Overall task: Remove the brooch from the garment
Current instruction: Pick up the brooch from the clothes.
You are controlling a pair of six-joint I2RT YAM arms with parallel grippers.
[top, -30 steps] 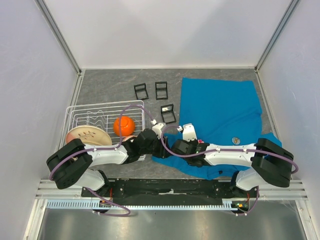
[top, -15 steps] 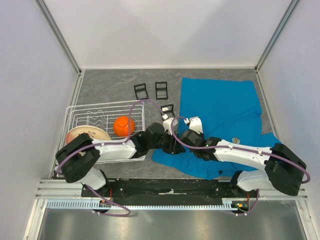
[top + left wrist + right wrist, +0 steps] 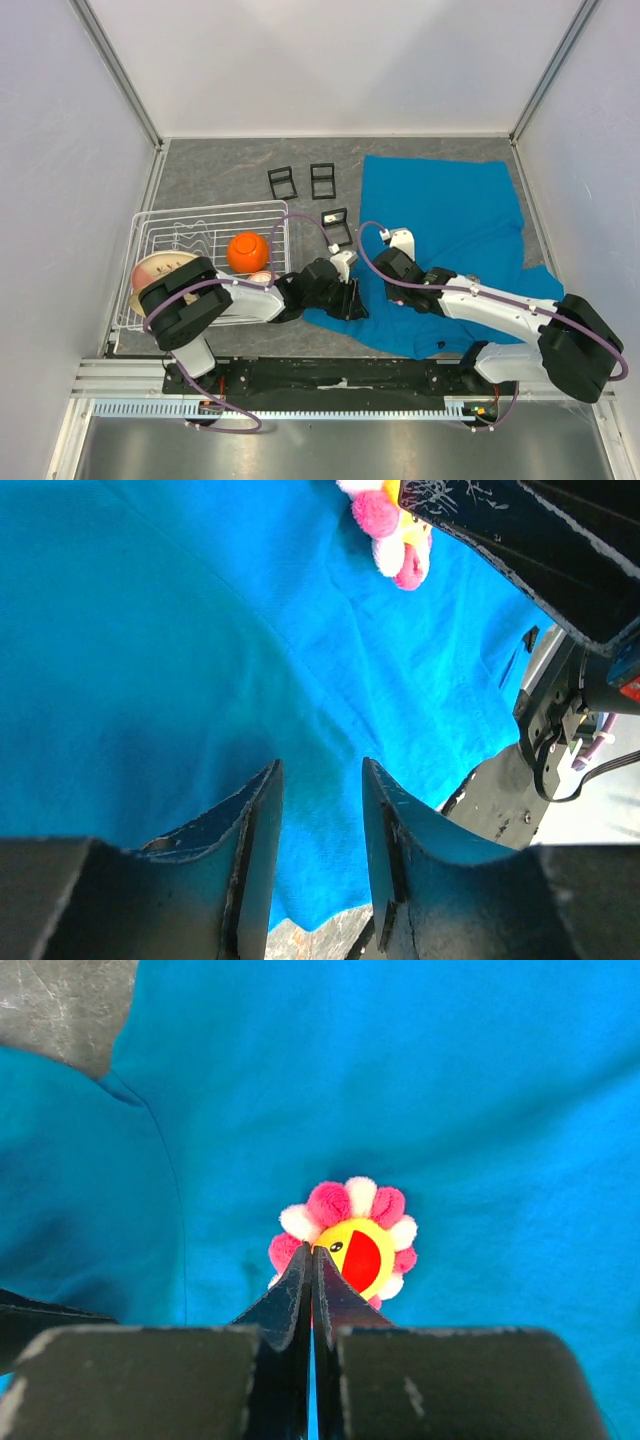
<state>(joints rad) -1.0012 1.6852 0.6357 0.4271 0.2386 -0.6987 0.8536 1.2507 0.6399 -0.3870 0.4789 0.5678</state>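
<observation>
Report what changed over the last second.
Both arms shifted right. The left pincer went from beside the rack to the near-left corner of the garment, open. The right pincer moved farther out, shut, tips at the brooch. Garment, rack and orange ball stayed put.

— Entry one, the cloth?
— Garment [image 3: 440, 215]: plain teal-blue all over, no print.
— On it?
— Brooch [image 3: 350, 1245], centre of my right wrist view: fluffy petals, pink and white in turn; yellow face, red mouth, black eye dot.
— Left side of the top view?
— Ball [image 3: 247, 252]: orange. Wire rack [image 3: 160, 222]: white. Plate [image 3: 150, 270]: pale pink-beige.
— Upper middle?
— Three small frames [image 3: 282, 182]: black. Table [image 3: 220, 165]: mottled grey.
— And yours?
— My right pincer [image 3: 312, 1260] and left pincer [image 3: 320, 780]: black, scuffed pale along the edges.
</observation>
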